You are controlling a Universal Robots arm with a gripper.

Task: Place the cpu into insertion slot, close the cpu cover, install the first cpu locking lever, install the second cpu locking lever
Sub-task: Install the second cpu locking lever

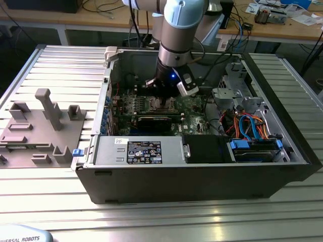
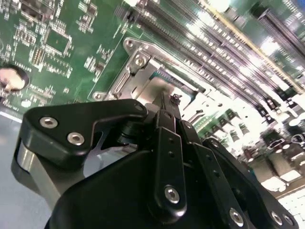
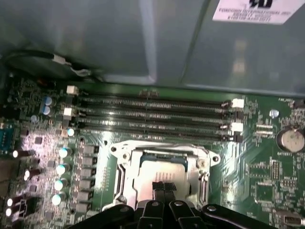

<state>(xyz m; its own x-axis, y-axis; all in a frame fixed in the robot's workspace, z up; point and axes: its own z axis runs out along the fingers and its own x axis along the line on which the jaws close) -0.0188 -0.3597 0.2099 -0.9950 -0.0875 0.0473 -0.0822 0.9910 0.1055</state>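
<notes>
The cpu (image 3: 159, 172) sits in the socket on the green board (image 3: 267, 181), framed by the cpu cover (image 3: 162, 153), which looks lowered. The claw (image 3: 164, 187) is clenched, its tips together just over the chip. The levers seem still unfastened. Nearby labels are too blurred to read.

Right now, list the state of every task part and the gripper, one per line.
cpu: lying flat in the socket, silver top up.
cpu cover: down around the cpu.
gripper: fingers shut together, tips over the cpu.
computer case: side panel off, board exposed.
</notes>
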